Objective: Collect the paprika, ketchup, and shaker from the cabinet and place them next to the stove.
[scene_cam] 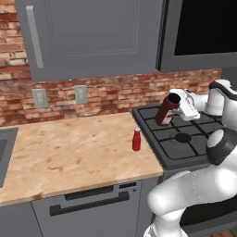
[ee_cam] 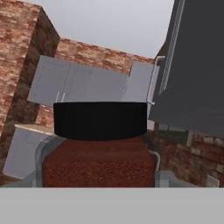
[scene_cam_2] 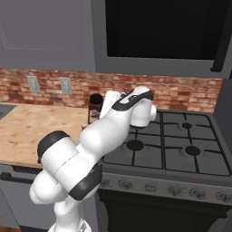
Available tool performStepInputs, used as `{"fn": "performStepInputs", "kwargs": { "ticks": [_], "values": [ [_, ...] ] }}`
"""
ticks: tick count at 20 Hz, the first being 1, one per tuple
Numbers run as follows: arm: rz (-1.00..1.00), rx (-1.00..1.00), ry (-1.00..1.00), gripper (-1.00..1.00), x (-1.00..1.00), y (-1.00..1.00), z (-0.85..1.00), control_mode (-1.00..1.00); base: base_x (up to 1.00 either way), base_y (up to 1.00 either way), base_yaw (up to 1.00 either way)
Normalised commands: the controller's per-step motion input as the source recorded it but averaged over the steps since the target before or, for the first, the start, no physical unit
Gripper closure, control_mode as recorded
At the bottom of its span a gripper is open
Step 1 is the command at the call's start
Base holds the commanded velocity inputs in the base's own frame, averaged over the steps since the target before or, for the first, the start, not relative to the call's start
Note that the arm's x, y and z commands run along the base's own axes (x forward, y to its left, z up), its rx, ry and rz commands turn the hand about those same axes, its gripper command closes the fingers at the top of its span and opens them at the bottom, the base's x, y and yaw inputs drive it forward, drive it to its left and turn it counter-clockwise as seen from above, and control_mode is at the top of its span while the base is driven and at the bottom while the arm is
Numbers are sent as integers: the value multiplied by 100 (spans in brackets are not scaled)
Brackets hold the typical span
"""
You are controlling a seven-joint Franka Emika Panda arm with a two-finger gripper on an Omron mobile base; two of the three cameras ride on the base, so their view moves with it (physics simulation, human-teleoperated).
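My gripper (scene_cam: 173,108) is shut on the paprika (scene_cam: 165,112), a dark red-brown jar with a black cap that hangs tilted over the left rear grate of the stove (scene_cam: 185,139). The hand view looks along the jar (ee_cam: 98,159), with its black cap (ee_cam: 99,120) at the far end. From the right, the paprika (scene_cam_2: 94,107) peeks out behind my arm, left of the stove (scene_cam_2: 181,145). A slim red ketchup (scene_cam: 136,139) bottle stands upright on the counter (scene_cam: 69,152), just left of the stove's edge. The grey cabinet (scene_cam: 92,37) above has its door closed. The shaker is out of view.
A dark microwave (scene_cam: 203,32) hangs over the stove. Two wall outlets (scene_cam: 81,94) sit in the brick backsplash. A sink (scene_cam: 4,148) edges in at the far left. A dishwasher front (scene_cam: 88,208) lies under the counter.
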Motion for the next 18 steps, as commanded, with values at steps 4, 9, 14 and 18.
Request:
{"fn": "performStepInputs", "kwargs": {
  "ticks": [4,9,14,18],
  "values": [
    [1,-4,1,100,10,-3,-18,-100,0,0,0],
    [0,-4,6,100,37,0,-20,-100,0,0,0],
    [-2,-3,6,100,41,5,-29,-100,0,0,0],
    [-8,-2,4,100,35,14,-34,-100,0,0,0]
  ]
}}
